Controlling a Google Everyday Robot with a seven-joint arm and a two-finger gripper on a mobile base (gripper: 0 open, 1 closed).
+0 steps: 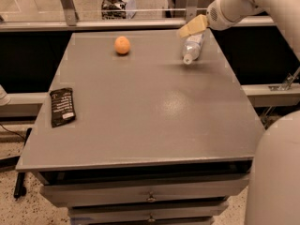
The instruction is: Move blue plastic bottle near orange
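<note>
The blue plastic bottle (193,48) lies on its side at the far right of the grey table (140,102), white cap pointing toward me. The orange (122,45) sits at the far middle of the table, well to the left of the bottle. My gripper (186,29) with yellowish fingers reaches in from the upper right on a white arm and hovers over the far end of the bottle, partly covering it.
A black snack packet (62,106) lies near the table's left edge. A rail and glass partition (93,22) run behind the table. Drawers (150,198) are below the front edge. Part of my white body (276,177) fills the lower right corner.
</note>
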